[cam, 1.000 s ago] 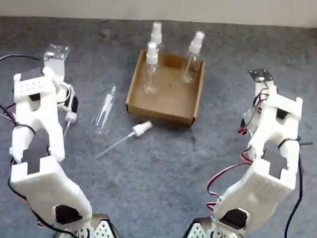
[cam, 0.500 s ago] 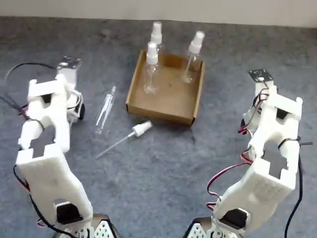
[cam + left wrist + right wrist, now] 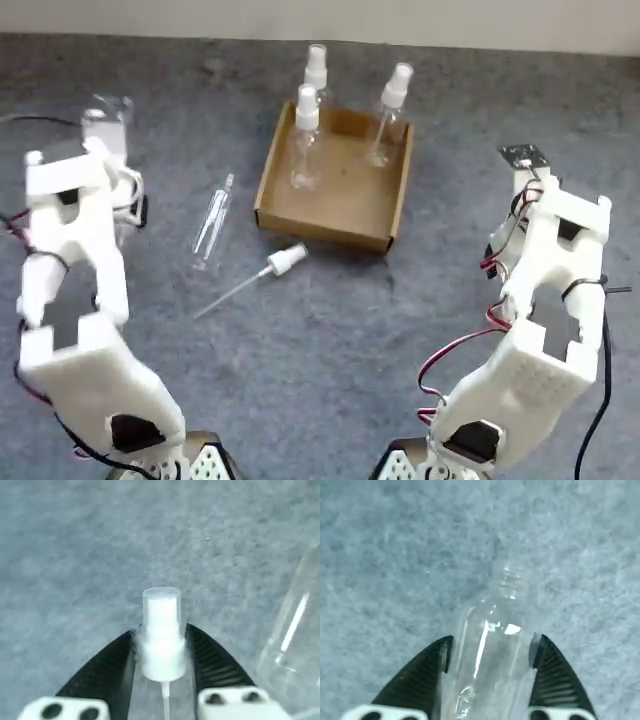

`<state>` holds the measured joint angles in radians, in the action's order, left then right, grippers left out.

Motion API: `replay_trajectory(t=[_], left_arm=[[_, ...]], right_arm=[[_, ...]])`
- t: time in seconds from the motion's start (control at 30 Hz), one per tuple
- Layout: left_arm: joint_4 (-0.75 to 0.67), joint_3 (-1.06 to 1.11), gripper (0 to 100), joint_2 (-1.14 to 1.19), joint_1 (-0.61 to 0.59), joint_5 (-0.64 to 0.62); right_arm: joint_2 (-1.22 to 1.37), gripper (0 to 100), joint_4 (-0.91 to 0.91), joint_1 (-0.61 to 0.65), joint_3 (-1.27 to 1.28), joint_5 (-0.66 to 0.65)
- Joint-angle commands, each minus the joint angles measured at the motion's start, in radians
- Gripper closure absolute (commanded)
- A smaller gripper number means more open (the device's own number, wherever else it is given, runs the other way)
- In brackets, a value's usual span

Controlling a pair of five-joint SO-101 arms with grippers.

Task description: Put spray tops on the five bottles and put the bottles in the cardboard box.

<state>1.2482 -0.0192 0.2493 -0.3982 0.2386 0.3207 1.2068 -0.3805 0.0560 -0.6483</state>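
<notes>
Spray top tight between jaws of left gripper; bottle between open jaws of right gripper.

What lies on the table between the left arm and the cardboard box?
An uncapped clear bottle lying on its side, between the left arm and the cardboard box, as the high view shows.

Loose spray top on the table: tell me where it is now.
In the high view the loose spray top lies left of centre on the table, just outside the cardboard box's near wall, with the capless bottle lying close beside it.
</notes>
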Motion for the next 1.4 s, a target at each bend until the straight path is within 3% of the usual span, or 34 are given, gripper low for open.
replay_trajectory(t=[0.0, 0.23, 0.4, 0.63, 1.37], left_arm=[[0.035, 0.073, 100, -0.245, 0.045, -0.026], [0.031, 0.344, 100, -0.562, 0.17, -0.038], [-0.069, 0.503, 100, -0.723, 0.24, -0.161], [-0.186, 0.691, 100, -0.86, 0.294, -0.169], [-0.193, 0.716, 100, -0.875, 0.295, -0.169]], right_arm=[[-0.013, 84.6, 0.033, -0.004, -0.062, -0.008], [-0.015, 67.0, 0.038, 0.016, -0.064, -0.008], [-0.008, 67.0, 0.038, 0.051, -0.151, 0.086], [-0.002, 73.9, 0.15, 0.096, -0.302, 0.129], [0.124, 75.7, 0.243, 0.016, -0.367, 0.077]])
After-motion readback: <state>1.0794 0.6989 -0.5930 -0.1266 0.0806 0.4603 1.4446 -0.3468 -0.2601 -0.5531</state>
